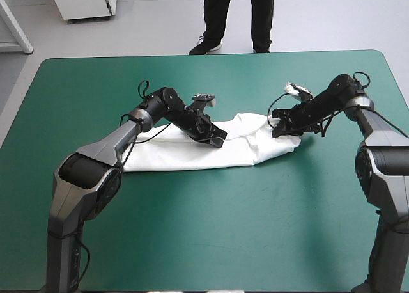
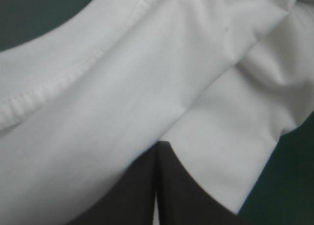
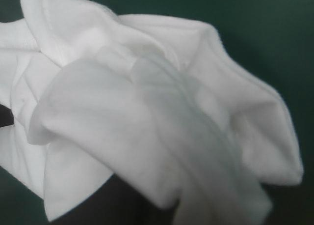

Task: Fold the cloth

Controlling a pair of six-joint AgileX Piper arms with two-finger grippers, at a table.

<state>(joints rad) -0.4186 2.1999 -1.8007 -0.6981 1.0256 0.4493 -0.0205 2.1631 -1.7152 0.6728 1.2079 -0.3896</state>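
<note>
1. Closest in, left wrist view: left gripper [image 2: 157, 150] clenched, black fingers [image 2: 130, 195] meeting in one pointed arch. Thin white sliver of T-shirt [image 2: 147, 87] pinched in the seam between them, so grasping the shirt.
2. Just ahead of that arch: smooth, soft-looking knit in broad diagonal folds. Beside them, a thick curved hem [image 2: 73, 70] with a row of stitching along it.
3. Past the hem and past the folds' far corner: patches of teal-green cover [image 2: 29, 14], flat and matte.
4. Right wrist view next: right gripper [image 3: 117, 200] mostly buried under cloth, just a dark patch peeking out below a loose bunched flap. Looks clamped on that end of the shirt, with the fabric draped right over it.
5. Ahead of it: rumpled layers and rounded, puffy folds. One greyish, thinner-looking strip down the middle, one pointed corner out over the cover.
6. High view, near to far: wide bare stretch of table [image 1: 204, 242] first. Then the shirt as a long, narrow folded band across the middle, left end flat, right end gathered up.
7. Left gripper down on the band right of its middle, right gripper at the band's right end. Near each other, not touching.
8. More bare cover beyond the band, up to the table's far edge.
</note>
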